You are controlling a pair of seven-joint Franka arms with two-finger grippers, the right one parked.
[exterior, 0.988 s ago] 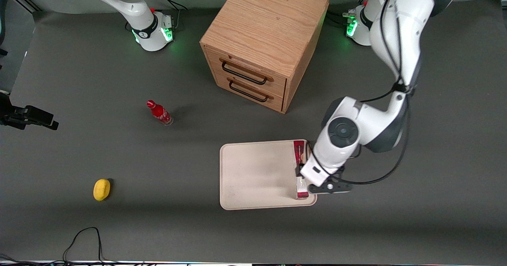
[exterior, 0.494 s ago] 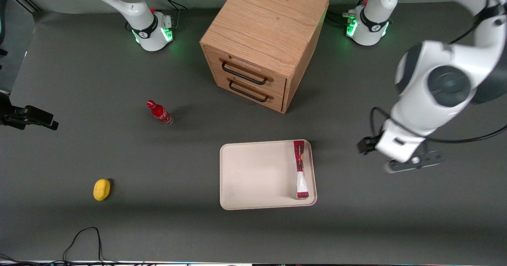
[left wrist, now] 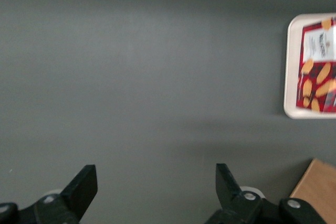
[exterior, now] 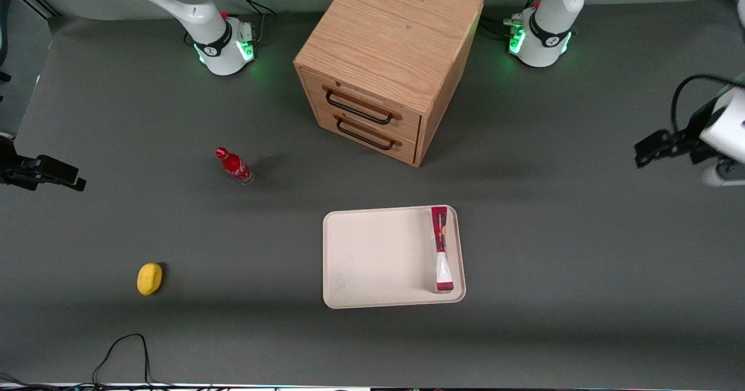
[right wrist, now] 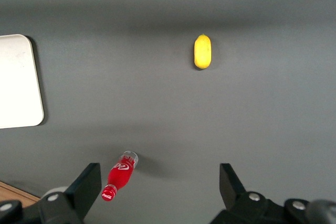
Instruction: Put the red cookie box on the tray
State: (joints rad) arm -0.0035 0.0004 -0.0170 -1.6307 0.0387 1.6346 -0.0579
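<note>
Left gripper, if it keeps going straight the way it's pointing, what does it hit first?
Likely just bare table: the open gripper points down at it, well clear of the tray and red cookie box.

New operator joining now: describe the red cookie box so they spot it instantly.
Nearer the camera than the wooden drawer cabinet lies a flat cream-white tray. The long, thin red cookie box lies along its edge toward the working arm; the open gripper is off aside.

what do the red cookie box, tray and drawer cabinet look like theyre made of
Red cookie box: likely printed cardboard, flat panels with cookie pictures. Tray: probably matte plastic, cream, rounded moulded rim. Drawer cabinet: wood or veneer, visible grain; dark, perhaps metal, handles. The open pincer hangs over bare table.
</note>
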